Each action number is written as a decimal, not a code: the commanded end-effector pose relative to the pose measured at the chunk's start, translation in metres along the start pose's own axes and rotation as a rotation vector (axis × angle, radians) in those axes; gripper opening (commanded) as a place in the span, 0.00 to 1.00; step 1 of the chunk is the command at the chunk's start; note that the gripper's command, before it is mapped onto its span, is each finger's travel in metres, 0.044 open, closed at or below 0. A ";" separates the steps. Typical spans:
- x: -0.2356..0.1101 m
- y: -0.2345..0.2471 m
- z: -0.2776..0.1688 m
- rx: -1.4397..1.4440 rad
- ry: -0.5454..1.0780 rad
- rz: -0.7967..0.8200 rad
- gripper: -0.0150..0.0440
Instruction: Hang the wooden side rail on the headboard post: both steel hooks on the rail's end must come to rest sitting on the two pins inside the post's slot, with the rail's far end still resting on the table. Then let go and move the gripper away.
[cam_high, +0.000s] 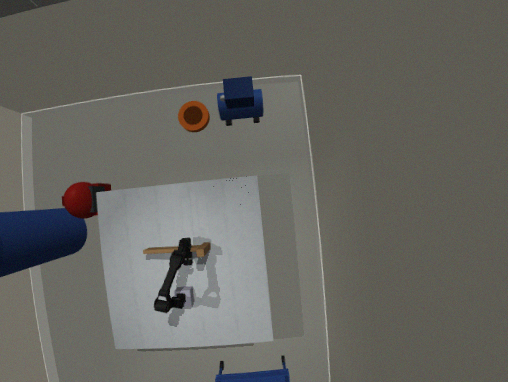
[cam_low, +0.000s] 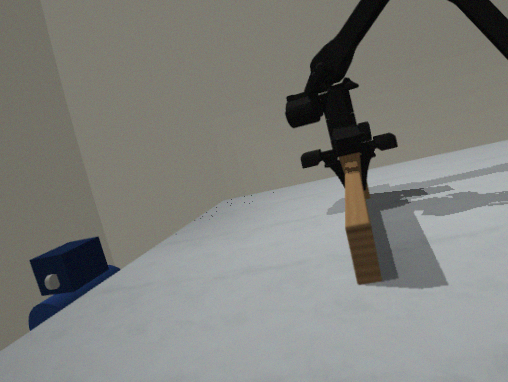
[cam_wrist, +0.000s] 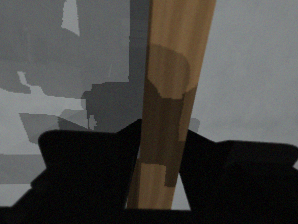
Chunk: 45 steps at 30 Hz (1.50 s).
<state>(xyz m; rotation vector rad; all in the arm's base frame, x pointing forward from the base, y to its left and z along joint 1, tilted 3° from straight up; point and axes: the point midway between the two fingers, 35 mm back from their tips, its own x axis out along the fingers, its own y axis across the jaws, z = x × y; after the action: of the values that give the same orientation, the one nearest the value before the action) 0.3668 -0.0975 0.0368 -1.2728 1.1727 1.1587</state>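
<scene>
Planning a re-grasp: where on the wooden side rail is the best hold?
Grip the wooden side rail from above across its thin faces, near the raised end, as the claw does now. It stands on edge, narrow enough for the fingers.
</scene>
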 end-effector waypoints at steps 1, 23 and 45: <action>0.000 0.000 -0.002 -0.002 0.007 -0.002 0.25; 0.004 0.000 -0.002 -0.002 0.007 -0.002 0.25; 0.008 0.000 -0.002 -0.002 0.007 -0.002 0.25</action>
<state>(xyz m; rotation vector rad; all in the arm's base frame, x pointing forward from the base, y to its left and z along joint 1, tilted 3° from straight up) 0.3672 -0.0983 0.0297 -1.2739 1.1717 1.1589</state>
